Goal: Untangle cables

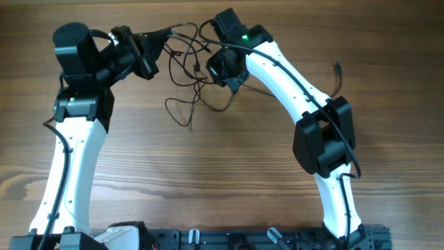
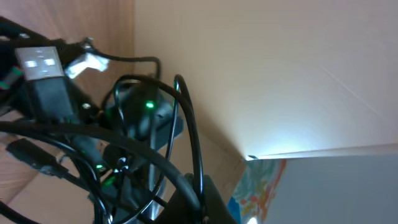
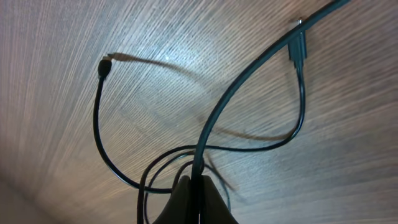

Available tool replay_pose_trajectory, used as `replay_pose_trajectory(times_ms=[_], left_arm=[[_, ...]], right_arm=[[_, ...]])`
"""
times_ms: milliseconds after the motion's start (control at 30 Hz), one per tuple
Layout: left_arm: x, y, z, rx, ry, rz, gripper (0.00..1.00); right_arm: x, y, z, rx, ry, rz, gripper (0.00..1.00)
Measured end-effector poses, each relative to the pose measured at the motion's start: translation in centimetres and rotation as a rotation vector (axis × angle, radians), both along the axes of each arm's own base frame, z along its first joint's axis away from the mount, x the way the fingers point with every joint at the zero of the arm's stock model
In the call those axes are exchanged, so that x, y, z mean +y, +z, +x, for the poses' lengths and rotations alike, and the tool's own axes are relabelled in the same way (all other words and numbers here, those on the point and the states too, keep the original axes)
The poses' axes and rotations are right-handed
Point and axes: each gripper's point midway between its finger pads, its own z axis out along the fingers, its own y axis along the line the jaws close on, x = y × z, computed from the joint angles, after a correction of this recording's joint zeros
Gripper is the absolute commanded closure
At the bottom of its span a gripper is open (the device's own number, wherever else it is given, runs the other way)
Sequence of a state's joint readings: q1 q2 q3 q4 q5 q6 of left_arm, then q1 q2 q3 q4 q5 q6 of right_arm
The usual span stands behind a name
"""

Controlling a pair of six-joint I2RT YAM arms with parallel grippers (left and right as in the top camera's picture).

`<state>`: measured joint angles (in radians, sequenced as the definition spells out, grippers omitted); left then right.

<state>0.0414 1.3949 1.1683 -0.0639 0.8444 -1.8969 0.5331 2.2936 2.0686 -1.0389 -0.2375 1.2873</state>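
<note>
Close against the left wrist lens stands a plug (image 2: 38, 62), silver tip upward in that view, with the cables (image 2: 189, 124) looping dark behind it. The left gripper (image 1: 154, 50) is closed. Its fingers are hidden by the cords, but the bunch sits so near that it looks pinched there.

From above, the tangle hangs between the two arms at the far side of the table (image 1: 222, 160). Its long axis runs across from the left gripper to the right one, and slack loops trail down toward the robot's base.

The right gripper (image 3: 193, 196) is closed on one strand. That strand rises from between the fingers and sweeps to the upper right of the wrist view. Below it, two thinner ends lie flat on the wood, their plugs pointing away from the fingers.

Farther right, a short cord end (image 1: 338, 73) lies by the right arm's elbow. I cannot tell whether it belongs to the knot.

The step in hand looks like spreading the knot between two pinches. The next move likely calls for drawing the arms apart slowly, so that crossings slide open rather than cinch.
</note>
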Motion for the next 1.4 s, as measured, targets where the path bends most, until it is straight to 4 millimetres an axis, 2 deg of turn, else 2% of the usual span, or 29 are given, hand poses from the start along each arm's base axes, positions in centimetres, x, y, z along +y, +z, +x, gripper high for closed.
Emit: replay_pose_trajectory(times_ms=[67, 133, 200, 300, 333, 400, 433, 467, 533, 633, 700, 767, 800, 867, 900, 933, 967, 1000, 1067, 1100, 1167, 1200, 1233, 1300, 1400], left_arm=[[0.0, -1.0, -0.4, 0.029, -0.011, 0.023, 0.96], [-0.1, -1.9, -0.7, 0.035, -0.026, 0.06, 0.96], [-0.1, -3.5, -1.5, 0.057, -0.052, 0.123, 0.96], [0.5, -7.1, -3.4, 0.199, -0.059, 0.207, 0.96], [0.9, -8.7, -4.2, 0.272, -0.047, 0.242, 0.96], [0.7, -9.9, -5.3, 0.324, -0.058, 0.279, 0.95], [1.4, -11.1, -6.0, 0.386, -0.027, 0.327, 0.94], [2.6, -12.1, -6.2, 0.423, 0.011, 0.373, 0.94], [3.7, -12.7, -6.2, 0.429, 0.044, 0.433, 0.91], [3.8, -13.1, -6.2, 0.405, 0.033, 0.496, 0.92], [2.5, -13.2, -6.5, 0.386, -0.004, 0.527, 0.9], [0.9, -13.3, -6.9, 0.365, -0.047, 0.559, 0.77], [0.3, -13.4, -7.0, 0.356, -0.062, 0.584, 0.75], [0.0, -13.8, -7.2, 0.352, -0.06, 0.631, 0.57], [0.2, -14.0, -7.2, 0.357, -0.049, 0.655, 0.44], [1.3, -14.7, -7.5, 0.391, -0.014, 0.712, 0.24], [2.0, -15.1, -7.6, 0.407, 0.006, 0.748, 0.04], [3.1, -15.5, -7.8, 0.426, 0.034, 0.808, 0.0], [4.6, -15.9, -7.9, 0.427, 0.059, 0.902, 0.0], [5.1, -16.0, -7.9, 0.419, 0.061, 0.938, 0.01], [5.5, -16.0, -7.8, 0.382, 0.033, 0.998, 0.08], [5.3, -15.8, -7.5, 0.344, 0.001, 1.02, 0.11], [4.6, -15.5, -7.1, 0.274, -0.051, 1.041, 0.12], [1.6, -14.5, -6.4, 0.076, -0.207, 1.085, 0.12], [-3.4, -13.9, -7.3, -0.146, -0.419, 1.15, 0.08]], right_arm=[[-1.1, 0.0, 0.5, -0.025, 0.024, -0.037, 0.96], [-2.7, 1.2, 1.5, -0.087, 0.043, -0.073, 0.96], [-5.8, 6.3, 2.9, -0.226, 0.044, -0.103, 0.96], [-11.7, 17.2, 3.4, -0.481, 0.013, -0.122, 0.96], [-13.8, 21.0, 2.7, -0.566, -0.003, -0.122, 0.96], [-16.5, 26.7, 0.2, -0.684, -0.01, -0.119, 0.96], [-18.1, 29.2, -0.9, -0.748, -0.024, -0.137, 0.96], [-20.0, 31.2, -1.9, -0.8, -0.052, -0.16, 0.96], [-22.8, 33.4, -3.2, -0.856, -0.098, -0.206, 0.96], [-23.5, 35.3, -4.9, -0.908, -0.093, -0.223, 0.96], [-23.5, 35.7, -5.5, -0.917, -0.087, -0.221, 0.96], [-23.4, 35.3, -6.1, -0.896, -0.076, -0.215, 0.96], [-23.3, 34.8, -6.4, -0.874, -0.067, -0.213, 0.95], [-23.4, 33.9, -7.0, -0.831, -0.057, -0.219, 0.87], [-23.4, 33.4, -7.3, -0.808, -0.049, -0.224, 0.78], [-23.5, 32.8, -7.6, -0.778, -0.037, -0.23, 0.67], [-23.5, 32.4, -7.8, -0.765, -0.02, -0.24, 0.52], [-23.4, 31.8, -7.8, -0.74, -0.012, -0.243, 0.47], [-23.3, 30.4, -7.9, -0.689, 0.034, -0.26, 0.28], [-23.2, 29.8, -7.8, -0.669, 0.05, -0.268, 0.24], [-22.8, 28.1, -7.3, -0.617, 0.1, -0.271, 0.09], [-22.5, 27.3, -7.1, -0.594, 0.133, -0.27, 0.07], [-22.1, 26.4, -6.9, -0.562, 0.163, -0.258, 0.04], [-21.5, 24.7, -6.3, -0.514, 0.205, -0.247, 0.0], [-20.6, 23.1, -5.5, -0.468, 0.238, -0.21, 0.0]])
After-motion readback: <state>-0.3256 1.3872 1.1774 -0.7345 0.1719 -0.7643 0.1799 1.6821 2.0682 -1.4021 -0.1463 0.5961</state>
